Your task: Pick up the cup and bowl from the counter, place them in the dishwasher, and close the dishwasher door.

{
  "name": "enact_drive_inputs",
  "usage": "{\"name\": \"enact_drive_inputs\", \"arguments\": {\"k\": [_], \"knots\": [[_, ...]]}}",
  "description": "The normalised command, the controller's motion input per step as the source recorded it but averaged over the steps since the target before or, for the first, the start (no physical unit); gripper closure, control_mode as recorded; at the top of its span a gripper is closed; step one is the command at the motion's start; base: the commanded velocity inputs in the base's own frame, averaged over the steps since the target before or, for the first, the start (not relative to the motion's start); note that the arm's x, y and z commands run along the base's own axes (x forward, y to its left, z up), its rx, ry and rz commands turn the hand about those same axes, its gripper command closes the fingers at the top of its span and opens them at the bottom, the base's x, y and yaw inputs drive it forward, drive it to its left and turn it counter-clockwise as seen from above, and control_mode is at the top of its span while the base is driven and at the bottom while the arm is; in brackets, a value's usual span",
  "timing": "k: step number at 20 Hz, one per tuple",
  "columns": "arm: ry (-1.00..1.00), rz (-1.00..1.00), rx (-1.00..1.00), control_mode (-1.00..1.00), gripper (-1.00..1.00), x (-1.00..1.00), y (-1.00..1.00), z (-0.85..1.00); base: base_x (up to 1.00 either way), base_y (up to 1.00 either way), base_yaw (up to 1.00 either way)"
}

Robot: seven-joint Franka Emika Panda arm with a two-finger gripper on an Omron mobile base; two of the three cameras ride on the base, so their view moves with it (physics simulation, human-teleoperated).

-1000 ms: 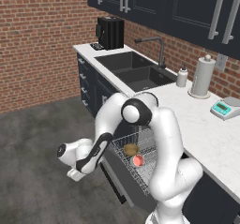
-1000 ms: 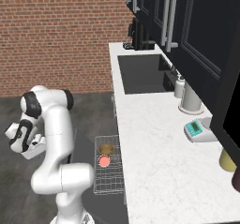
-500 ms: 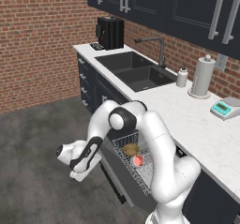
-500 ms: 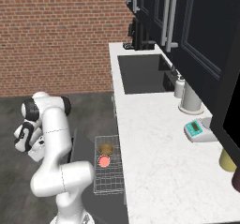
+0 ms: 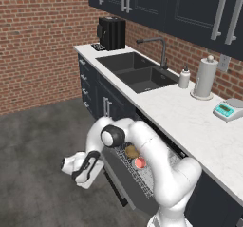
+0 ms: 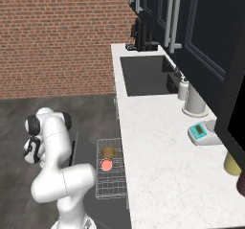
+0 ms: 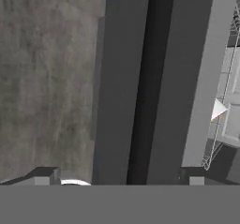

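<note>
Arm's folded way down low – the gripper [image 5: 81, 170] hangs just off the outer edge of the dropped door [image 7: 122, 92], jaws spread wide, holding nothing. Cup [image 5: 139, 162] and bowl [image 5: 131, 151] sit side by side in the rack [image 6: 111, 185] – the door lies open.

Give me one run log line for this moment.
cup, bowl: in rack | door: down | end effector: open, empty, low by door edge
</note>
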Motion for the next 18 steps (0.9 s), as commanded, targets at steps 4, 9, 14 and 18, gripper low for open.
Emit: {"name": "enact_drive_inputs", "arguments": {"k": [4, 9, 14, 18], "knots": [[0.02, 0.0, -0.19, -1.0, -1.0, 0.2, 0.12, -0.61, 0.0, 0.0, 0.0], [0.01, 0.0, -0.11, -1.0, -1.0, 0.09, 0.03, -0.39, 0.0, 0.0, 0.0], [0.11, -0.03, -0.08, -1.0, -1.0, 0.13, -0.01, -0.34, 0.0, 0.0, 0.0], [0.11, -0.07, -0.1, -1.0, -1.0, 0.28, -0.03, -0.38, 0.0, 0.0, 0.0]]}}
